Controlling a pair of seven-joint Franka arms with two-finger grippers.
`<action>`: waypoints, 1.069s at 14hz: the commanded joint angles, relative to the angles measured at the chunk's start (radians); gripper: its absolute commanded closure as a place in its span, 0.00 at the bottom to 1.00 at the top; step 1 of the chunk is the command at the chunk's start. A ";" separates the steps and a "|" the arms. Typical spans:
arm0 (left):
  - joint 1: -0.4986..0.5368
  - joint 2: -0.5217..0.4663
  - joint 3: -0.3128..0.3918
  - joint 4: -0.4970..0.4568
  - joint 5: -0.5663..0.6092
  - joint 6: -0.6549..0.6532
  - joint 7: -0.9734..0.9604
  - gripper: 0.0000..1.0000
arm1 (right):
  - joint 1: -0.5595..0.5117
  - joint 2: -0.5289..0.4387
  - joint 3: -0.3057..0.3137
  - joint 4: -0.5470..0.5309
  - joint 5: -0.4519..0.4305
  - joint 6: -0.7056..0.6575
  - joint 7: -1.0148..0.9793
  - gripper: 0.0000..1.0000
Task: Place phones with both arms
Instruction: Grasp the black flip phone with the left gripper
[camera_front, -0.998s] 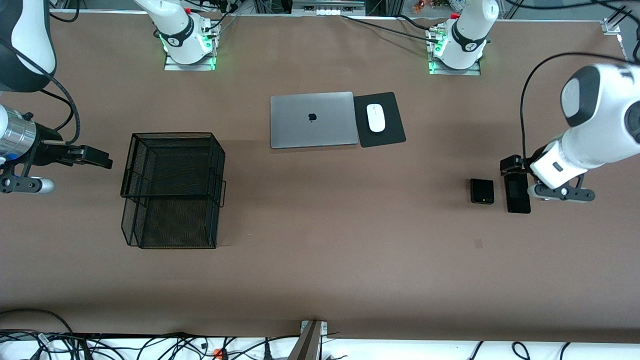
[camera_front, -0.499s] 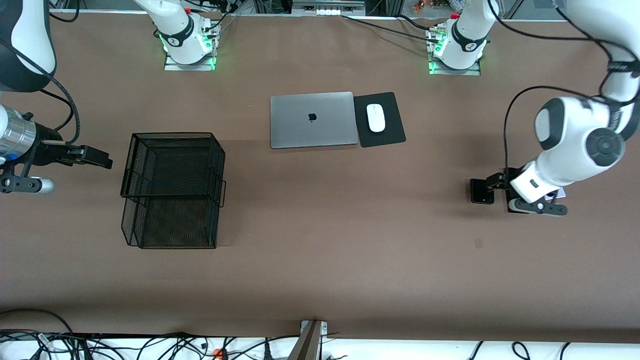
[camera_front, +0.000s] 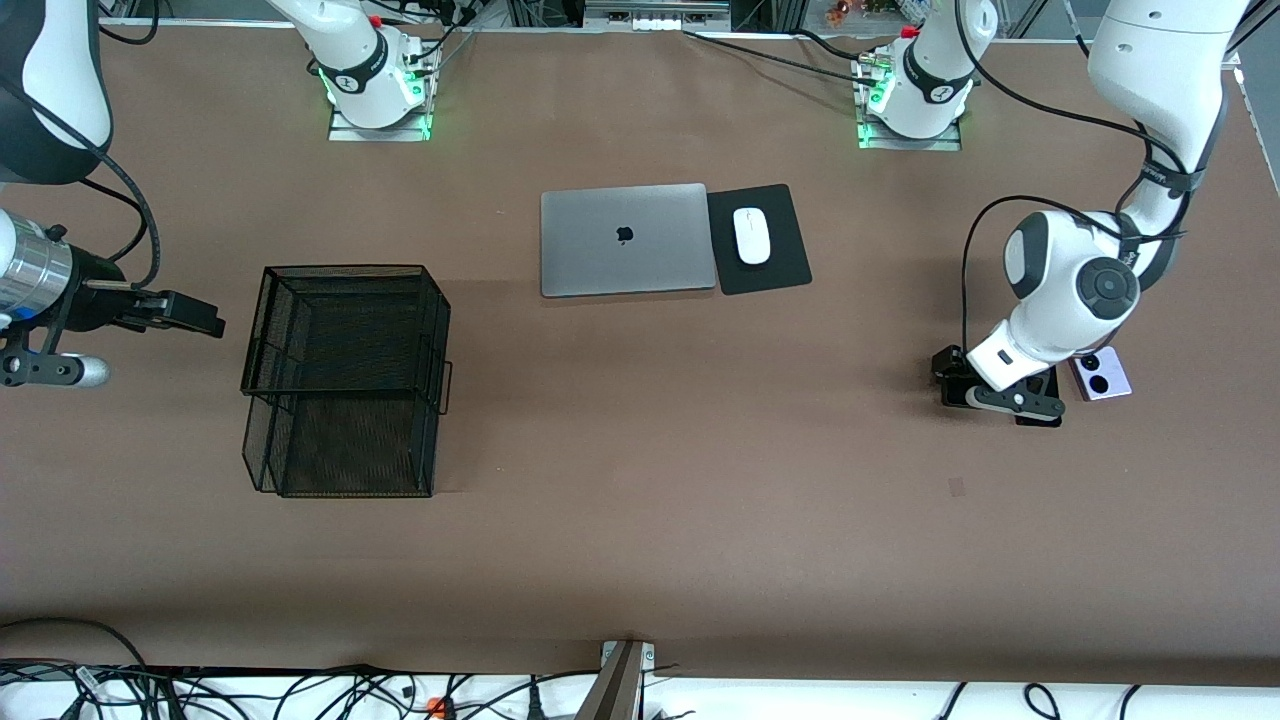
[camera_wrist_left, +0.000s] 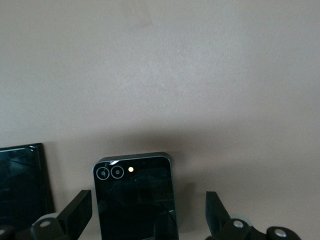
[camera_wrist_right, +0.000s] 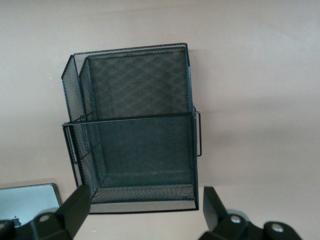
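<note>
Having come down almost straight, my left tool (camera_front: 950, 372) now hangs over the square black folded phone (camera_wrist_left: 136, 196), and the lavender phone (camera_front: 1101, 375) has come into sight just beside the bar, toward the left arm's end of the surface (camera_front: 700, 480). My left tool is released, its jaws standing wide to either side of the folded phone in the left wrist view, touching nothing. My right tool (camera_front: 185, 313) waits, also released, off the end of the wire basket (camera_front: 345, 380), which fills the right wrist view. All three phones lie flat in a close row at the left arm's end, well apart from the basket; laptop (camera_front: 625, 240) and mouse (camera_front: 751, 235) sit farther from the front camera. My worry from here: the folded phone is thin and flat, so fingertips (camera_wrist_left: 77, 212) coming down off-centre could skid across its glossy face, or nudge the bar lying just beside it. A shallow pinch on the edges could let it slip on the lift.
</note>
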 joint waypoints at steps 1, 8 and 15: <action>0.015 -0.007 0.000 -0.031 0.025 0.037 0.018 0.00 | -0.003 -0.002 0.002 0.013 0.000 -0.017 0.004 0.00; 0.038 0.040 0.003 -0.043 0.026 0.128 0.020 0.00 | -0.003 -0.002 0.002 0.013 0.000 -0.015 0.003 0.00; 0.053 0.062 0.002 -0.045 0.025 0.152 0.000 0.00 | -0.003 -0.002 0.002 0.013 0.000 -0.015 0.003 0.00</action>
